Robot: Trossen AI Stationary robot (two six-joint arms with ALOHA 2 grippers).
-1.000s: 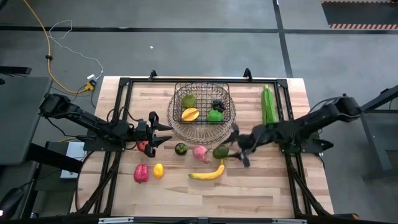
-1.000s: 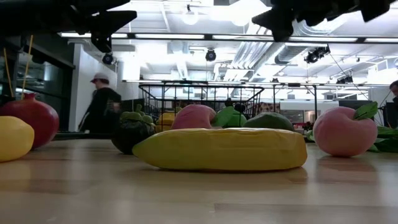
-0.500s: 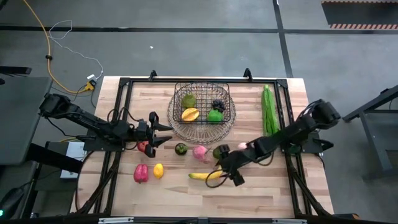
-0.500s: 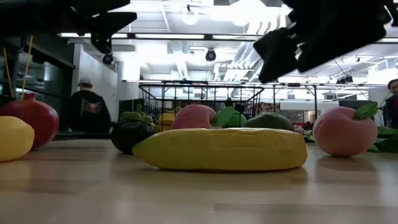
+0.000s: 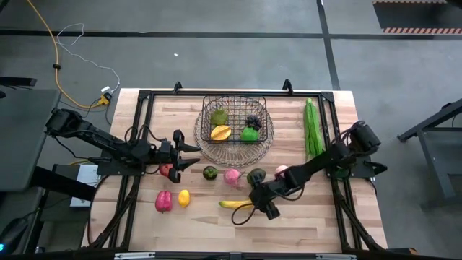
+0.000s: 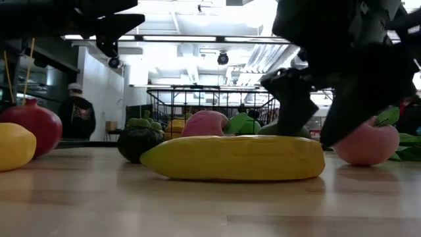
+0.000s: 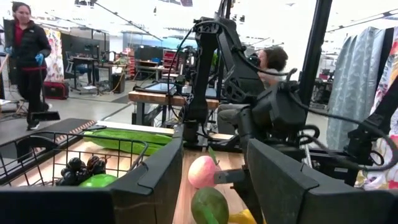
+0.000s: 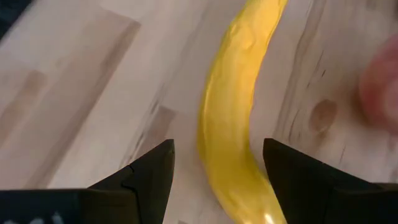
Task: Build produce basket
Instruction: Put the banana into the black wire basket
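Note:
The yellow banana (image 5: 234,204) lies on the table near the front; it also shows in the low view (image 6: 233,158). My right gripper (image 5: 261,204) is open and low over the banana's right end. In the right wrist view its fingers stand on either side of the banana (image 8: 239,112) without touching it. The wire basket (image 5: 264,141) at the far middle holds a yellow fruit, two green fruits and dark grapes (image 5: 253,121). My left gripper (image 5: 189,153) is open and empty and waits at the left above a red fruit (image 5: 167,172).
Loose on the table are a red pepper (image 5: 164,201), a lemon (image 5: 184,197), a dark green fruit (image 5: 209,172), two pink peaches (image 5: 232,176), an avocado (image 5: 255,175) and the long green husk (image 5: 311,121) at the far right. A person walks in the room behind.
My right gripper has gone from beside the basket's right side toward the table's near edge and left. It has come down over the banana's right end and its fingers have stayed open. The produce has not moved.

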